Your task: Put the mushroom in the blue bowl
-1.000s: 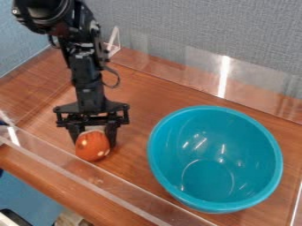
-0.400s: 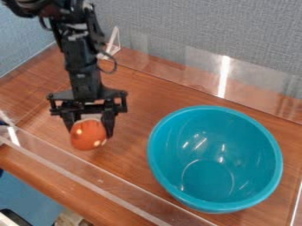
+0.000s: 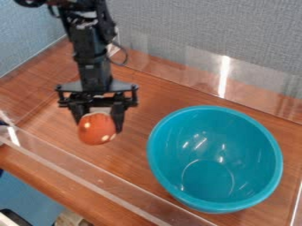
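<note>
Black jaws [image 3: 99, 108], clamped round the glossy reddish-brown toy mushroom [image 3: 97, 129], had risen and shifted toward the large turquoise-blue plastic bowl [image 3: 215, 159]. Mushroom hung left of the bowl in view, short of its rim. Lift looked done; carrying over the bowl came next.

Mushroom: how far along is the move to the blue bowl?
Done: the mushroom looks gripped, cap hanging below the pincer, apparently off the tabletop. In hand: the carry, with the mushroom beside the blue bowl, not yet over its rim. Left: bring it over the bowl, which shows nothing inside, then lower and release.
</note>
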